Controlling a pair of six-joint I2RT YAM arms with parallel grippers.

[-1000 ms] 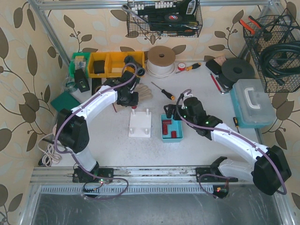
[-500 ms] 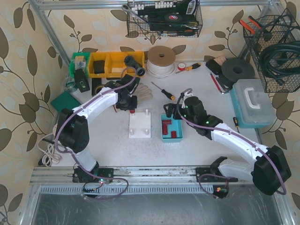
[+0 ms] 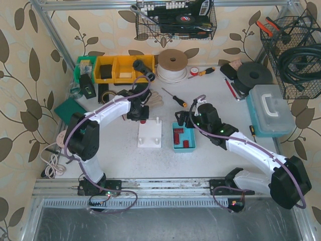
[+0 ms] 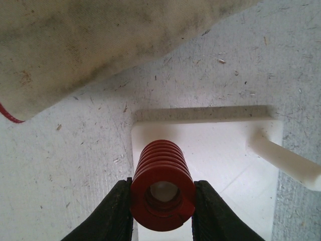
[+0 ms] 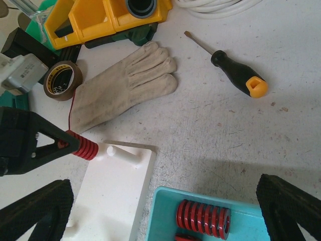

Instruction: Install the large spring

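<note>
Large spring point(image 4: 162, 173): clenched in left pincer point(image 4: 163, 201), bore lined over peg base point(image 4: 225, 150) far-left corner, for seating. Right pincer point(image 5: 163, 208): released, idle.

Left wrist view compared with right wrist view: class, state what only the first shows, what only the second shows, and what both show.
Only the left wrist: the hollow bore of the red coil spring, seen end-on, clamped in the left gripper. Only the right wrist: the black-and-orange screwdriver, the brown tape roll, the yellow bins, and the teal tray holding more red springs. Both: that held spring, the white plastic peg base, and the beige work glove.
</note>
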